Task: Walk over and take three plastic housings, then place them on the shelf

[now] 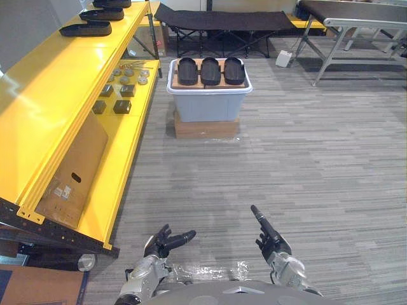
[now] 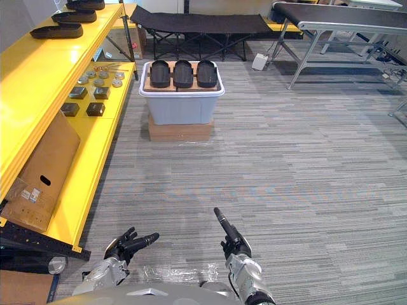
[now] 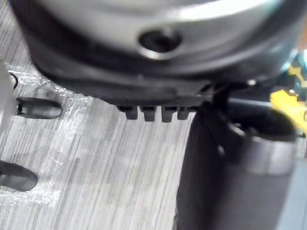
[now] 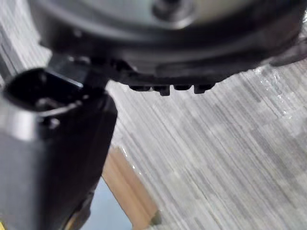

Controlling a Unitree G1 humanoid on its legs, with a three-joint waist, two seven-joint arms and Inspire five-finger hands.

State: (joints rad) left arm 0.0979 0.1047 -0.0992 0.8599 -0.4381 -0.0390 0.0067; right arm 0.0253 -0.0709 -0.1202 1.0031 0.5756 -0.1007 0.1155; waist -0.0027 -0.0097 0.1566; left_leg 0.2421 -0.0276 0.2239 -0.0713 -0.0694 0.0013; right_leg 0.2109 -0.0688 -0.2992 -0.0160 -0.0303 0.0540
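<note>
Plastic housings three abreast atop grey bin, yellow shelf beside it. Left hand, right hand well apart from bin, fingers outstretched, empty.

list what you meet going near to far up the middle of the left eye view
left hand and right hand side by side → flat brown cardboard box → pale grey plastic tub → three black oval plastic housings on top → black folding cot
</note>
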